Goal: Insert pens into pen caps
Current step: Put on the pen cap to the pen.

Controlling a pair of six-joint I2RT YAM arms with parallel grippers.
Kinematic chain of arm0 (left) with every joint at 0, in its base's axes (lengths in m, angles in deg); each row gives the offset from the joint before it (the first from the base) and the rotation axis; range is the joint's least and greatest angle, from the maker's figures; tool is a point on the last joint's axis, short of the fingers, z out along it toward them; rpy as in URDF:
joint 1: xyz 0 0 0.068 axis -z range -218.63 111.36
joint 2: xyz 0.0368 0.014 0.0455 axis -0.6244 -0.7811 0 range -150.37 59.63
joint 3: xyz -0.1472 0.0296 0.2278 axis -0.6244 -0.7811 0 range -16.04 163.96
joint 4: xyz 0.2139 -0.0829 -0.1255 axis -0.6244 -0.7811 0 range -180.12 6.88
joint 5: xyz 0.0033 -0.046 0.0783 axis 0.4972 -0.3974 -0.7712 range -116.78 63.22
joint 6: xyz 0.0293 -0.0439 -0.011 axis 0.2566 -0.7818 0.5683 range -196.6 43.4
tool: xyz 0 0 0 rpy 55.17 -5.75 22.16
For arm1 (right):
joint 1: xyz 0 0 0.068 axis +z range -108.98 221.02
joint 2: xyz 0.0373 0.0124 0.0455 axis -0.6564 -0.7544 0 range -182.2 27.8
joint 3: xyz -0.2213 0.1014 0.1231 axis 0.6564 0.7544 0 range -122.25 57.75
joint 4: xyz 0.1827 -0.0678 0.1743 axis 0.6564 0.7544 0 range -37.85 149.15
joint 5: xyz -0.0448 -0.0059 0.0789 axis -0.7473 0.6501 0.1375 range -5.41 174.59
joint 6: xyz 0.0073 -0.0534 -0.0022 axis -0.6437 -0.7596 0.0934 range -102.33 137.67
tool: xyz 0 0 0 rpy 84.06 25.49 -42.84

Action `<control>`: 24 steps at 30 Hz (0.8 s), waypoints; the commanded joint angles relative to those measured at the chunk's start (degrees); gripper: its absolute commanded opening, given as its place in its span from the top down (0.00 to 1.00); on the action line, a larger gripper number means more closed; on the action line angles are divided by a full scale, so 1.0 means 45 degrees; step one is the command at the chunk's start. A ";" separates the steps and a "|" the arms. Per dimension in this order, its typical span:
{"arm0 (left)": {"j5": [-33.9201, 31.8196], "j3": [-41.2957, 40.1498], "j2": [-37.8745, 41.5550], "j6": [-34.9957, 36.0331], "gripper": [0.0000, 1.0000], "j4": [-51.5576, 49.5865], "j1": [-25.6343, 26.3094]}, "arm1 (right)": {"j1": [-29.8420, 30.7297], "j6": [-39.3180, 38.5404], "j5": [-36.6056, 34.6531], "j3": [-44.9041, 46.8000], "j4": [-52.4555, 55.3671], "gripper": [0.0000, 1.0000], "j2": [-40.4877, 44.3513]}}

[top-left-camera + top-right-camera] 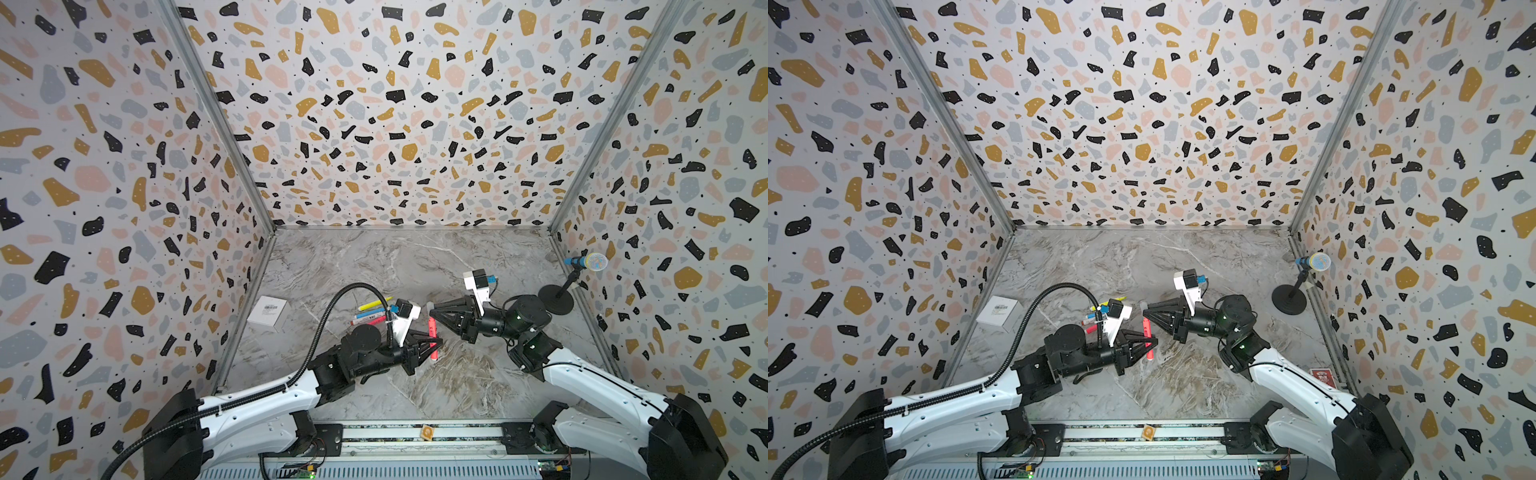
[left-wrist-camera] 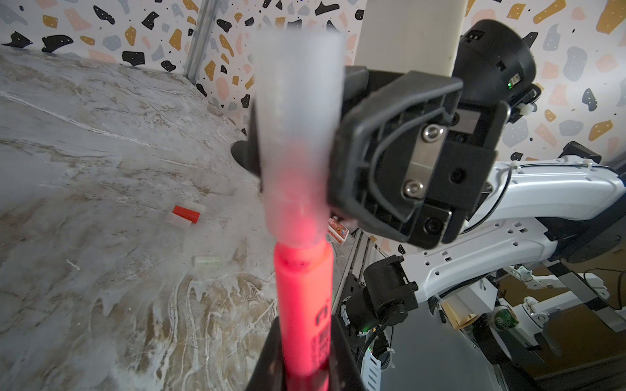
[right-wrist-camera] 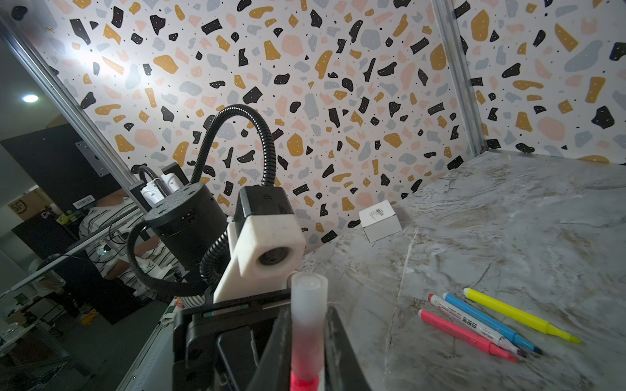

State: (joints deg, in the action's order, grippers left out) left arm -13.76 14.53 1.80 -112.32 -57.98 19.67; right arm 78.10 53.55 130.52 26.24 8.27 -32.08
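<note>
A bright pink pen [image 1: 432,332] [image 1: 1147,334] is held above the table between both arms. My left gripper [image 1: 434,343] [image 2: 305,367] is shut on its barrel [image 2: 301,304]. A frosted translucent pen cap [image 2: 298,135] [image 3: 308,304] sits over the pen's tip, and my right gripper [image 1: 430,310] [image 3: 308,338] is shut on this cap. Pink shows through the cap's lower end. Four more pens lie side by side on the table: yellow [image 3: 518,315], light blue [image 3: 487,320], white with red ends [image 3: 471,321] and pink [image 3: 464,333]. A red-orange cap [image 2: 185,214] lies loose among pale caps.
A white box [image 1: 268,312] lies by the left wall. A microphone on a round black stand [image 1: 557,299] is at the right wall, and a small red card box [image 1: 1320,376] lies near the right arm. A small clear cap [image 2: 206,260] rests on the marble.
</note>
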 commanded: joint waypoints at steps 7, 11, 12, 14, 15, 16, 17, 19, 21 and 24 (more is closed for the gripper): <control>-0.0259 -0.0089 -0.0072 0.0175 1.00 0.1680 -0.0085 | -0.0007 -0.1271 0.0319 -0.0510 0.2002 0.47 0.1043; -0.0217 0.0013 -0.0042 0.0357 1.00 0.1430 -0.0076 | -0.0090 -0.1625 0.0517 -0.0558 0.2812 0.43 0.1523; -0.0217 0.0036 -0.0043 0.0387 1.00 0.1369 -0.0084 | -0.0174 -0.1738 0.0389 -0.0694 0.3169 0.42 0.1660; -0.0185 0.0031 -0.0029 0.0458 1.00 0.1273 -0.0083 | -0.0585 -0.1940 0.0107 -0.1206 0.3967 0.41 0.1894; -0.0178 0.0034 -0.0022 0.0471 1.00 0.1232 -0.0079 | -0.0875 -0.1956 0.0056 -0.1526 0.4296 0.40 0.1914; -0.0158 0.0029 -0.0019 0.0477 1.00 0.1176 -0.0083 | -0.1243 -0.1927 0.0047 -0.1954 0.4662 0.40 0.1801; -0.0168 0.0013 0.0016 0.0476 1.00 0.1149 -0.0085 | -0.1591 -0.1935 0.0228 -0.2463 0.5040 0.40 0.1584; -0.0158 -0.0037 0.0084 0.0458 1.00 0.1084 -0.0085 | -0.1956 -0.2075 0.0615 -0.3513 0.5775 0.40 0.0985; -0.0139 -0.0082 0.0130 0.0473 1.00 0.0995 -0.0063 | -0.1939 -0.2388 0.1008 -0.4583 0.6551 0.40 0.0221; -0.0136 -0.0087 0.0106 0.0526 1.00 0.0808 -0.0046 | -0.1607 -0.2881 0.1460 -0.5867 0.7635 0.41 -0.0820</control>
State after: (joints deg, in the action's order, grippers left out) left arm -14.68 14.44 1.43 -111.23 -55.55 19.52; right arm 69.73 43.65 133.80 3.95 35.05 -33.04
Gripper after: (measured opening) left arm 0.143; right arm 0.590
